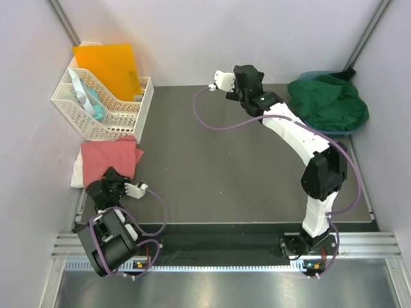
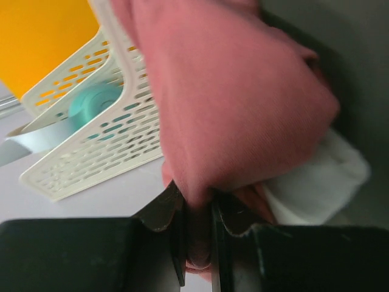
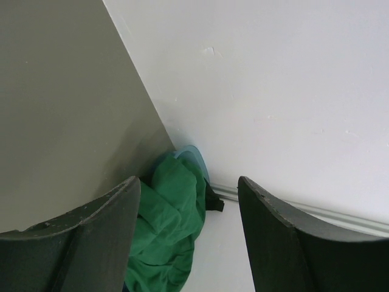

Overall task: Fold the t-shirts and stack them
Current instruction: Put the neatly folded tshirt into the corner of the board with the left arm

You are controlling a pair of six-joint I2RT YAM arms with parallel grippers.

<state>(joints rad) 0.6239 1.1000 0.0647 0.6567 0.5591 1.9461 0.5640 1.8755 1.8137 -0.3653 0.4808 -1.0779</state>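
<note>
The salmon-pink t-shirt [image 1: 110, 156] lies folded at the table's left edge, on top of a white t-shirt [image 1: 78, 172]. My left gripper [image 1: 113, 182] is at the pink shirt's near edge. In the left wrist view it [image 2: 197, 210] is shut on a fold of the pink shirt [image 2: 237, 97], and the white shirt [image 2: 319, 182] shows beneath at the right. The dark green t-shirt [image 1: 327, 102] lies crumpled in a blue basin [image 1: 313, 76] at the back right. My right gripper [image 1: 247, 77] is open and empty above the table's far edge, aimed toward the green shirt [image 3: 173, 234].
A white lattice basket [image 1: 103, 106] holding an orange folder [image 1: 109, 64] and a teal tape roll [image 2: 97, 100] stands just behind the pink shirt. Walls close in the table at the left, back and right. The dark table [image 1: 218, 173] stretches between the arms.
</note>
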